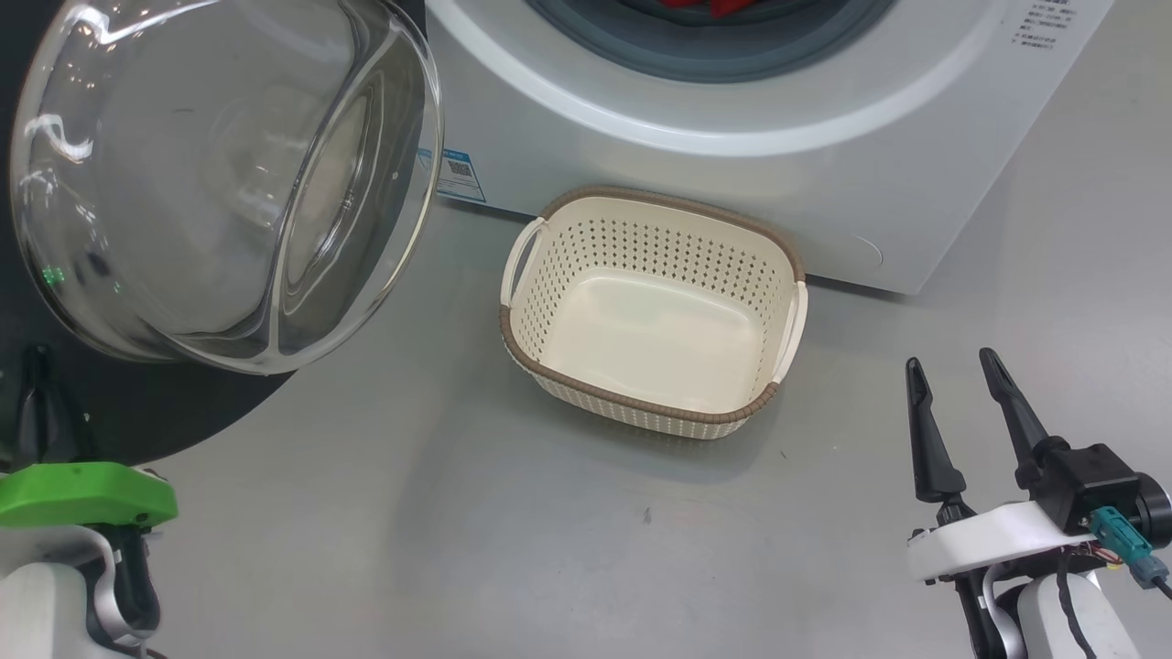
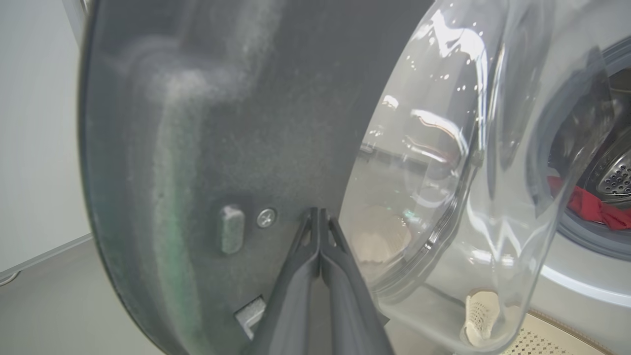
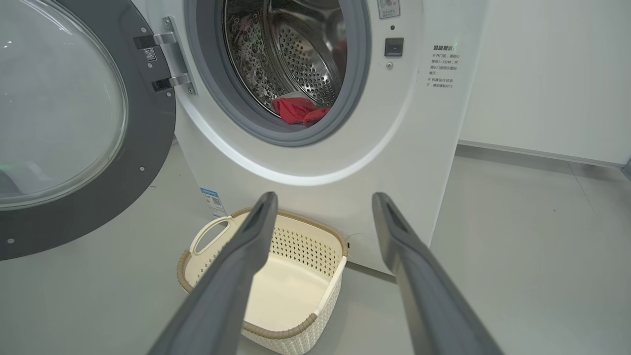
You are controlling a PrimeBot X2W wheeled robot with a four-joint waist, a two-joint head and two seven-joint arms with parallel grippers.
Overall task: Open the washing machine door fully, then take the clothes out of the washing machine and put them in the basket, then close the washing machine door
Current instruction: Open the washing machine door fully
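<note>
Far left: left gripper [image 2: 319, 219], fingers pressed tight together and gripping nothing, tips up against the dark inner face of the door [image 1: 220, 183] beside a screw [image 2: 266, 217]. Seems to touch it, though too blurred up close to be sure. Door hangs swung well out from the washing machine [image 3: 394, 148], glass bowl bulging forward.

Middle: basket [image 1: 641, 247], upright on the floor [image 1: 458, 513], just in front of the machine's lower panel. Above it, inside the drum [image 3: 305, 54]: clothes [image 3: 298, 109], a red heap lying low behind the grey gasket [image 3: 296, 137].

Lower right: right gripper [image 1: 950, 361] over bare floor, fingers spread wide, holding nothing, well apart from the basket.
</note>
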